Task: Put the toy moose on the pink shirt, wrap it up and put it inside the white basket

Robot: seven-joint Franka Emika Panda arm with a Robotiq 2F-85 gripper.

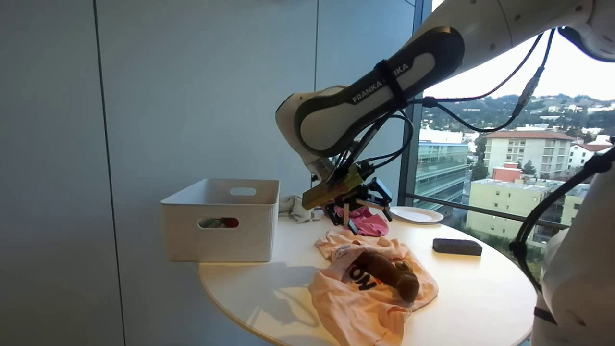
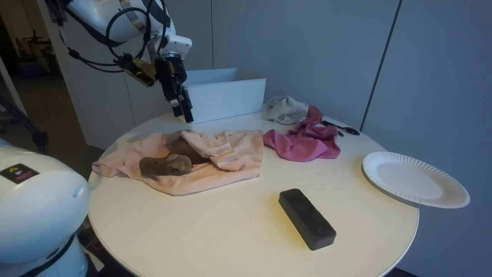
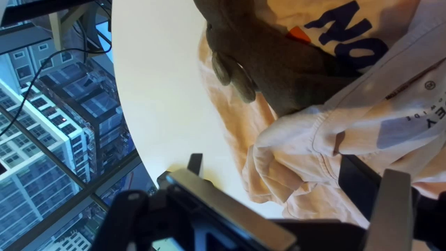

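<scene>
Round white table (image 1: pixel 480 288): brown plush moose (image 1: pixel 391 274) on peach-pink fabric shirt (image 1: pixel 341 300), partly under a fold, presumably for wrapping. Your black two-finger gripper (image 1: pixel 370 221) hangs spread, empty; white plastic basket (image 1: pixel 230 245) sits apart.

The moose (image 3: pixel 271 55) lies on the shirt (image 3: pixel 240 129), its head at the cloth's edge and cut by the top of the view; a fold (image 3: pixel 299 130) covers part of it. Dark letters (image 3: pixel 345 33), N and O, show beside its body. Print (image 3: pixel 439 113) on the fold is too creased to read surely. The gripper (image 3: pixel 278 174) holds its fingers (image 3: pixel 390 205) well apart at the bottom, one before cloth, the other before the table (image 3: pixel 160 97). Buildings (image 3: pixel 45 136) show past its rim.
</scene>
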